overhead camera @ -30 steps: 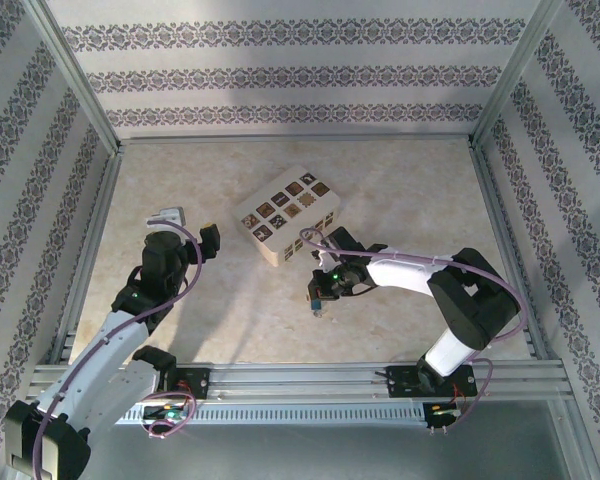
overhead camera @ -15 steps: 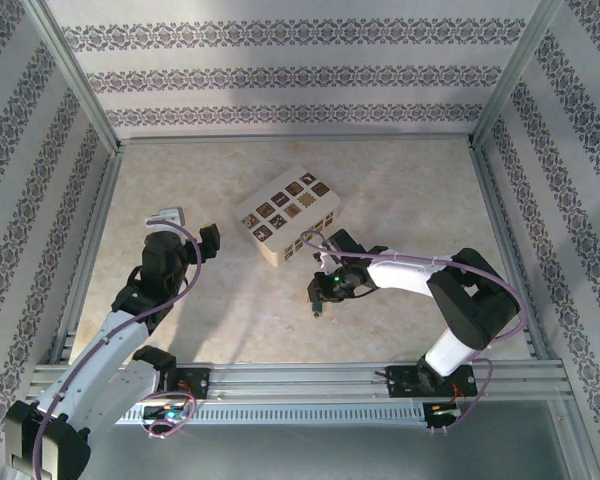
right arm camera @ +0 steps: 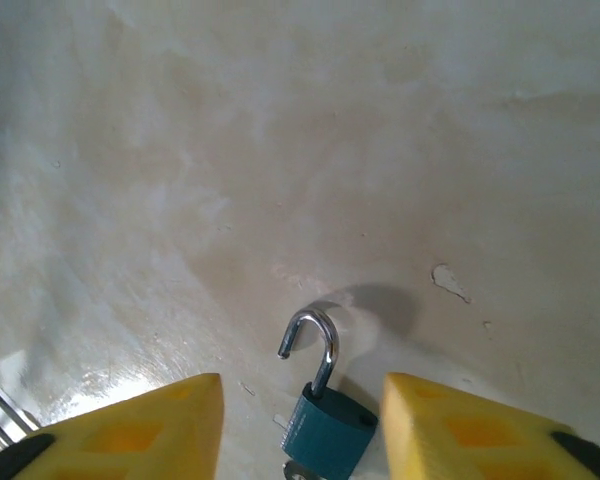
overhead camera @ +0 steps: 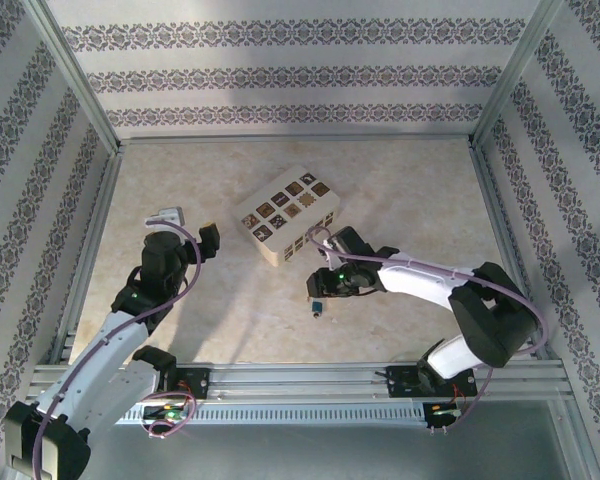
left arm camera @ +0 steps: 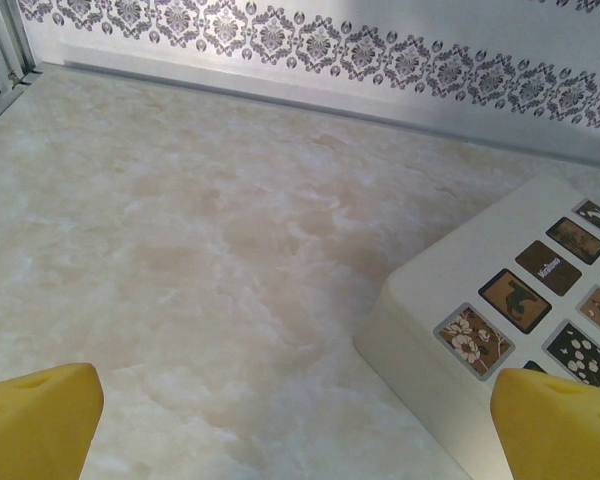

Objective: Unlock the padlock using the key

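A teal padlock [right arm camera: 330, 430] lies flat on the marble tabletop, its silver shackle [right arm camera: 318, 340] swung open with one end free. A bit of the key [right arm camera: 294, 471] shows at the lock's bottom edge, at the frame's lower border. My right gripper [right arm camera: 302, 392] is open, its yellow fingers [right arm camera: 150, 425] standing either side of the lock without touching it. From above, the padlock [overhead camera: 318, 307] sits just in front of the right gripper [overhead camera: 321, 287]. My left gripper [overhead camera: 187, 227] hovers open over the bare table at the left, its yellow fingertips [left arm camera: 35, 420] wide apart.
A white box [overhead camera: 288, 213] with several small picture tiles on top sits mid-table, just behind the right gripper and to the right of the left one, where its corner [left arm camera: 480, 310] shows. Patterned walls and metal rails [overhead camera: 495, 220] enclose the table.
The right gripper's jaws have spread apart and let go of the padlock, which now rests on the table. The right arm's elbow has shifted right. The left arm stayed put.
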